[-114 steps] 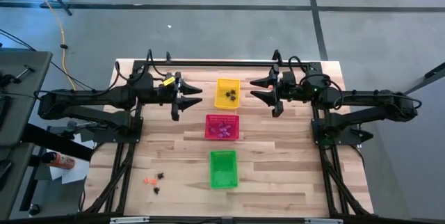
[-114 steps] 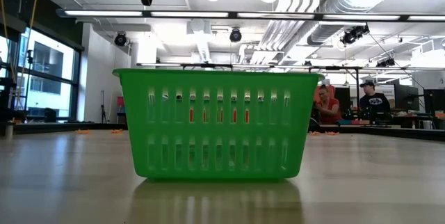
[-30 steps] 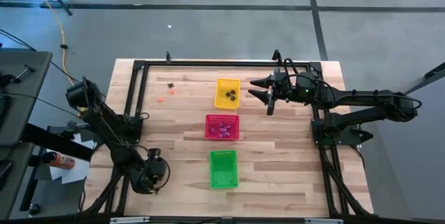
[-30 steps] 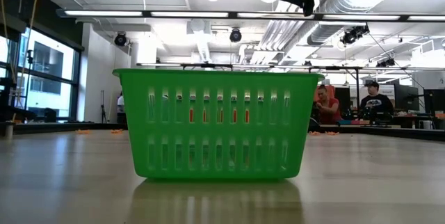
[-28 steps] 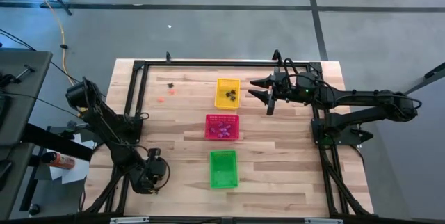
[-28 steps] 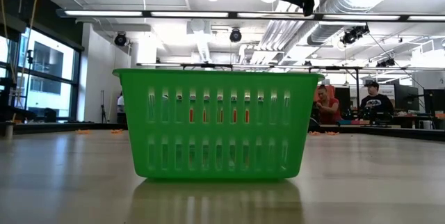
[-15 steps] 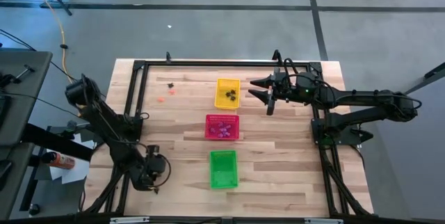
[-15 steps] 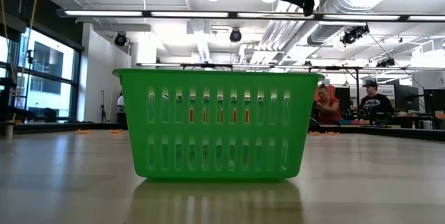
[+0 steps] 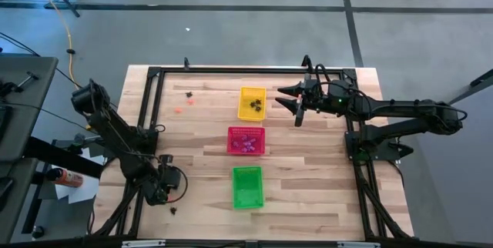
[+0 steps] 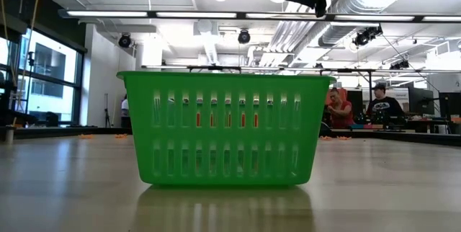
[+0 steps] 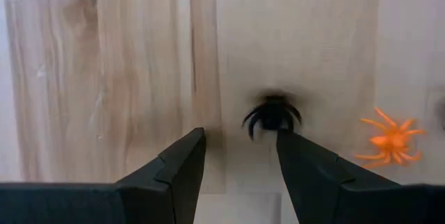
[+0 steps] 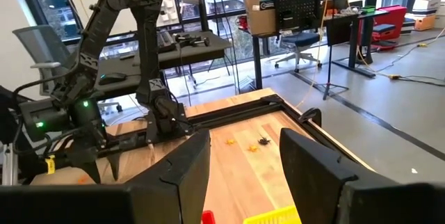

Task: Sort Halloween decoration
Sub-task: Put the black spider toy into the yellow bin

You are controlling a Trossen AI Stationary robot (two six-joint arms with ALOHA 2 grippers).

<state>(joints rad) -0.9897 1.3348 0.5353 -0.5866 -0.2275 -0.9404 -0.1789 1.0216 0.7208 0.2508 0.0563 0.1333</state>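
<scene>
**Left gripper low over a black spider; right gripper parked by yellow basket**

Left gripper (image 11: 236, 165): down at the near left of the table (image 9: 308, 202), fingers spread, nothing between them. In its wrist view a black spider trinket (image 11: 272, 115) lies on the wood just ahead of the fingertips, an orange spider trinket (image 11: 389, 139) well to one side of it. From above, a small dark trinket (image 9: 174, 210) shows on the table just nearer than the gripper.

Green basket (image 9: 247, 186): nearest of the three in the centre line; contents not discernible. It fills the low view.

Red basket (image 9: 246, 140): middle of the line, purple-pink trinkets (image 9: 246, 145) inside.

Yellow basket (image 9: 252, 103): farthest, black trinkets (image 9: 256, 106) inside.

Right gripper (image 9: 286, 98): held in the air just right of the yellow basket, fingers apart, empty.

Far left of the table: one black trinket (image 9: 189, 93) and an orange one (image 9: 188, 101), with another orange one (image 9: 177, 111) near them, loose on the wood.

Beyond the table, two people (image 10: 360, 107) sit at a desk.

No readable writing or labels anywhere.
</scene>
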